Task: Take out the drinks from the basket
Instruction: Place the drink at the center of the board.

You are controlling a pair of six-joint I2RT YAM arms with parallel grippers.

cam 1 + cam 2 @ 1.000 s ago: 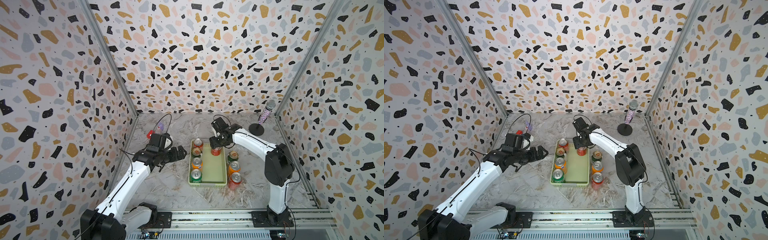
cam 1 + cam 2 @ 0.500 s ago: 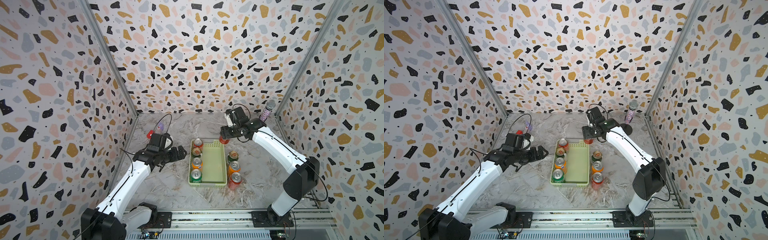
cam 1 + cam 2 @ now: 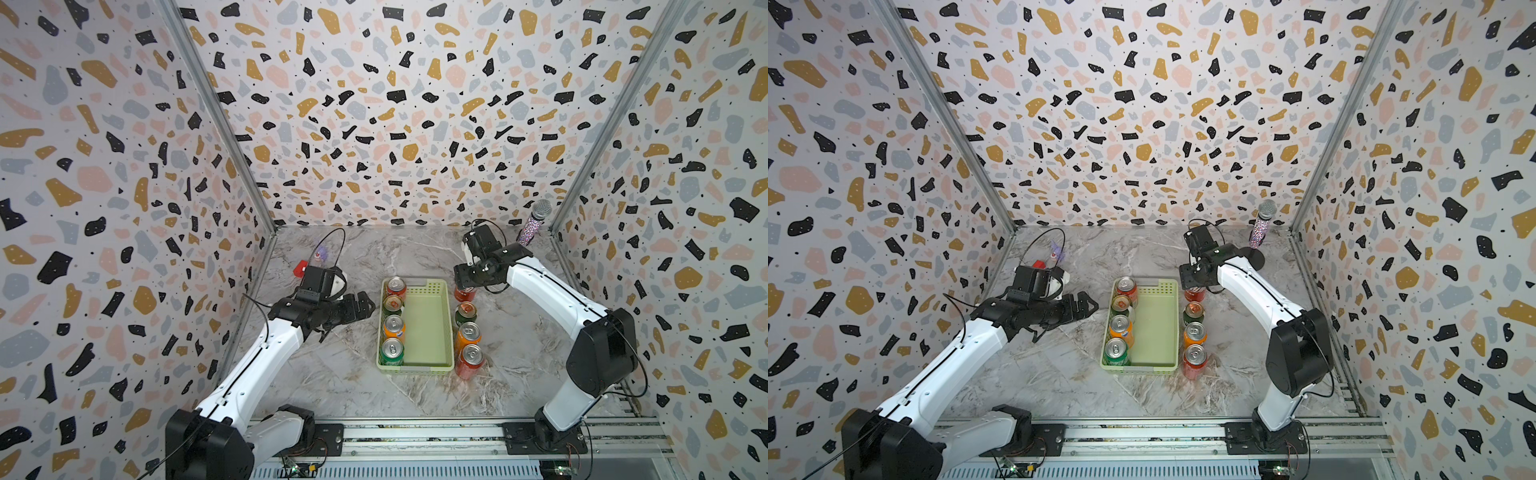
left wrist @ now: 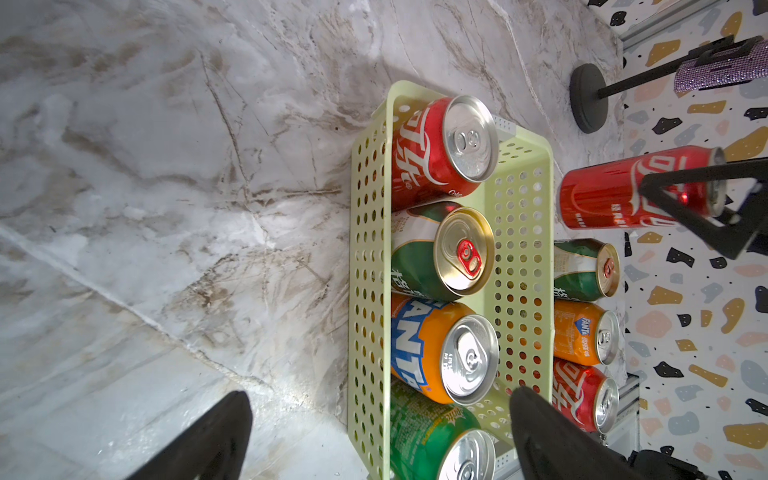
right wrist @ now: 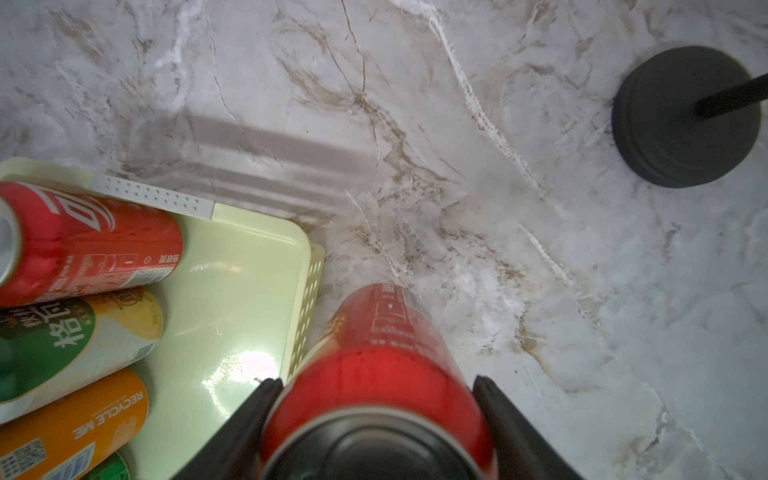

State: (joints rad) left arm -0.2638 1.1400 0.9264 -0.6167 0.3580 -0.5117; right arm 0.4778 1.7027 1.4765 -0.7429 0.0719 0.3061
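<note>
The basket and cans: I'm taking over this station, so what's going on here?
The right gripper is shut on a red can, just outside the basket's far corner. Along that side three cans stand on the table; four cans stand inside the basket. The left gripper is open beside the basket.

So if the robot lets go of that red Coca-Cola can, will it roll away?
Probably not if released straight: the red Coca-Cola can is upright in the right gripper, flat base toward the marbled table. It's tall and narrow, so a nudge could tip it; then its round side would likely roll. The shiny metal looks slippery.
</note>
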